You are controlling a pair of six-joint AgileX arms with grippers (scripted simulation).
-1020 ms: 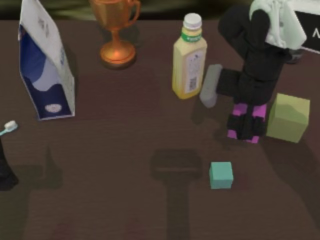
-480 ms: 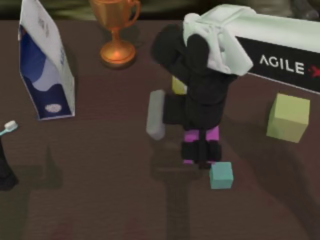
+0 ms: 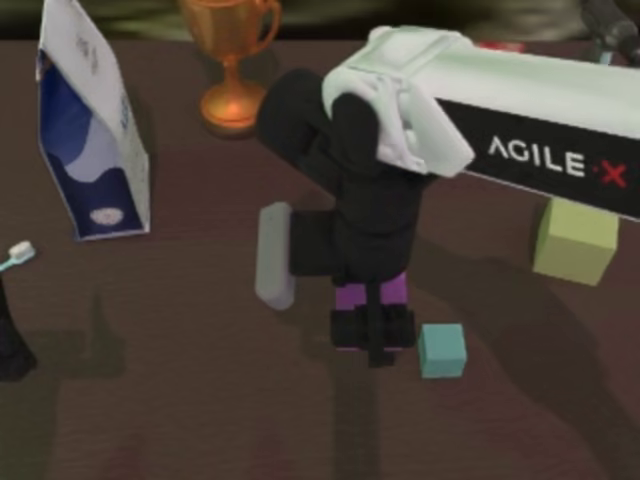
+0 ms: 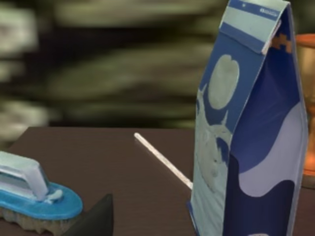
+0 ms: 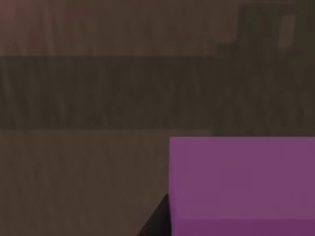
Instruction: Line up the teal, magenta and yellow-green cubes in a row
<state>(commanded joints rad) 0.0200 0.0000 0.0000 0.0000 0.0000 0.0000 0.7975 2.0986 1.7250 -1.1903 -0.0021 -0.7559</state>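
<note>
My right gripper (image 3: 372,338) is shut on the magenta cube (image 3: 370,292), just left of the small teal cube (image 3: 442,350) in the top view. In the right wrist view the magenta cube (image 5: 241,182) fills the lower corner with one dark finger (image 5: 157,219) against its side. The large pale yellow-green cube (image 3: 575,242) stands apart at the right, partly under my right arm. My left gripper (image 3: 10,345) is parked at the left edge, open, with one fingertip (image 4: 96,221) showing in its wrist view.
A blue and white carton (image 3: 90,130) stands at the back left, a bronze trophy (image 3: 232,70) behind the middle. A toothbrush (image 3: 18,255) lies at the left edge. My right arm (image 3: 530,120) spans the back right and hides what stands beneath it.
My right arm has carried the magenta cube leftward and toward the front, from beside the yellow-green cube to just left of the teal cube. It now covers the bottle.
</note>
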